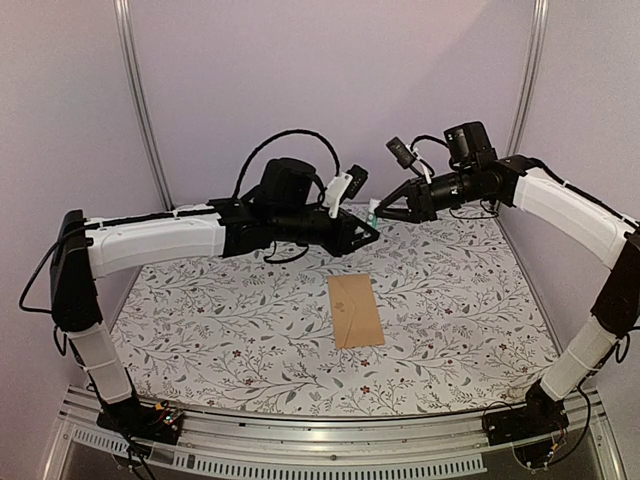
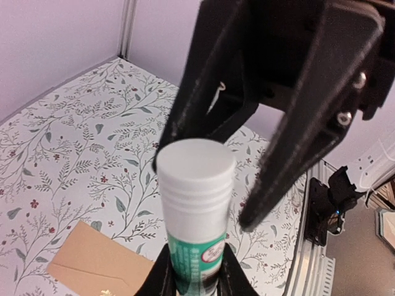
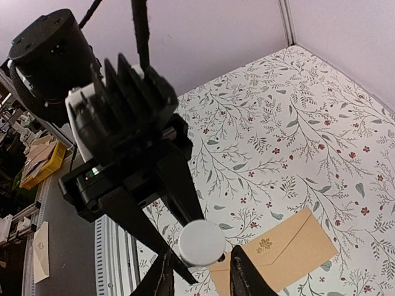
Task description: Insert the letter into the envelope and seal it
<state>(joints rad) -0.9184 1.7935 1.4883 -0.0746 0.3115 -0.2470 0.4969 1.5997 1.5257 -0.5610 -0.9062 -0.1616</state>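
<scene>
I saw the envelope as matt brown kraft paper on a matt, floral-printed table cover; above it, the glue stick had a smooth, ribbed white plastic cap.

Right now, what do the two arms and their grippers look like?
Both the left arm and right arm have white shells on the long links and black joints. The left gripper and right gripper are black, with two tapering fingers. Black cables loop over the wrists. No markings are readable.

envelope lying on table near centre, glue stick raised behind it, between left claw and right claw
</scene>
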